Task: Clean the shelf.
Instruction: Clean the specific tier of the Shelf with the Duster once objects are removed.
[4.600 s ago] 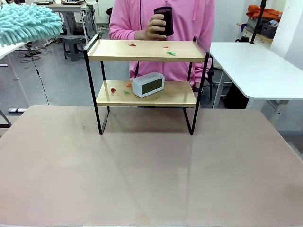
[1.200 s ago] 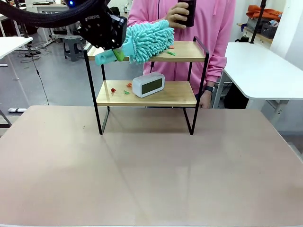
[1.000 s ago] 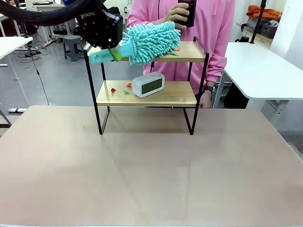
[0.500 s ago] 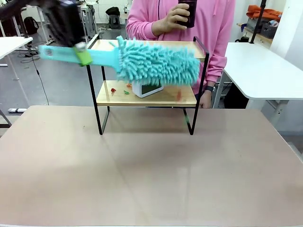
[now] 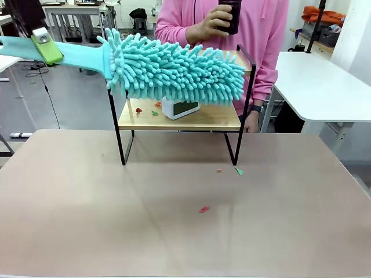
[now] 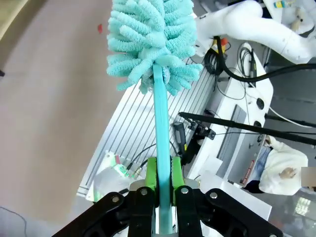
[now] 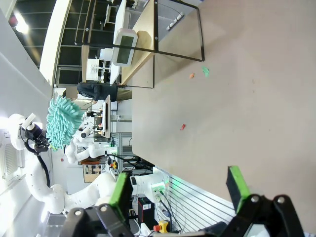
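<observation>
- While the left tool [image 6: 164, 174] pinches the flat handle of the teal duster [image 5: 174, 69] between its green pads, the right tool [image 7: 177, 186] hangs spread wide above the worktop [image 5: 87, 220] with nothing between its pads.
- The shelf [image 5: 217, 119] stands in the upper middle of the front frame, toward the far edge of the worktop. Just behind it is a person in pink whose hand [image 5: 210, 22] holds a dark cup [image 5: 232, 13].
- The duster's long axis runs from the upper left of the frame toward the centre right, parallel to the shelf's boards.
- Its fluffy head hides the top board from the camera side, so I cannot tell whether it touches the wood or whether anything is left up there.
- On the lower board [image 5: 132, 119], small red and green scraps [image 5: 139, 110] lie left of a white clock [image 5: 181, 108]. Three loose bits [image 5: 203, 209] lie on the worktop in front of the shelf.
- As I judge it, the lower board is next. It lies directly below the head, so the left arm would have to drop and sweep along that same axis, taking care around the clock.
</observation>
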Tool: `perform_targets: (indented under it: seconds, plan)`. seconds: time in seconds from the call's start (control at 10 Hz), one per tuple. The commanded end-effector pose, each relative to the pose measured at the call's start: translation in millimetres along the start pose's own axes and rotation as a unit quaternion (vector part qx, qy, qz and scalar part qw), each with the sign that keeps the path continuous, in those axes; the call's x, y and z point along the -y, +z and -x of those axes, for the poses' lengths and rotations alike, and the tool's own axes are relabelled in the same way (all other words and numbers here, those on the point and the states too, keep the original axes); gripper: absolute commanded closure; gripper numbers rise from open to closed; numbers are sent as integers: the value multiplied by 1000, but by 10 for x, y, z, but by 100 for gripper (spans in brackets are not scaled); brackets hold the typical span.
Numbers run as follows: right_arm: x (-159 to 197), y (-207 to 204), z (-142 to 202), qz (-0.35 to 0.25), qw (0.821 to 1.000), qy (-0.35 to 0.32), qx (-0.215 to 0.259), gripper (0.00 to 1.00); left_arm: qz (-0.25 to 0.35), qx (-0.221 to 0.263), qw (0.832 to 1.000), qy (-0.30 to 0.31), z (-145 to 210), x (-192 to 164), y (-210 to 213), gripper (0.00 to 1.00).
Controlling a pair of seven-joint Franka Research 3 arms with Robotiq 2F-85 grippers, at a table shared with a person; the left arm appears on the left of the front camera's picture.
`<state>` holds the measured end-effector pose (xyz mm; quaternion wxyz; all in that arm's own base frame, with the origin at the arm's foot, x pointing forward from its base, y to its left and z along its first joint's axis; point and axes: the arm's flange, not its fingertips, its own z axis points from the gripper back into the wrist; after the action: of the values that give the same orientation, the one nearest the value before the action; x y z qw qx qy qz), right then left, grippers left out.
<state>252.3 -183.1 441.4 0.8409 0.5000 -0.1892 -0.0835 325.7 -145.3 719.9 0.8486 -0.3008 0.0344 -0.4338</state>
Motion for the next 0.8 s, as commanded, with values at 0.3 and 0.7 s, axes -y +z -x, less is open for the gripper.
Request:
perform_targets:
  seconds: [0.3,0.7]
  plan:
    - [-10,-16,-25,-12,1000,13,9,0,40,160,984,61,785,-346,639,87]
    - [-10,-16,-25,-12,1000,13,9,0,78,382,864,318,2288,-1222,512,87]
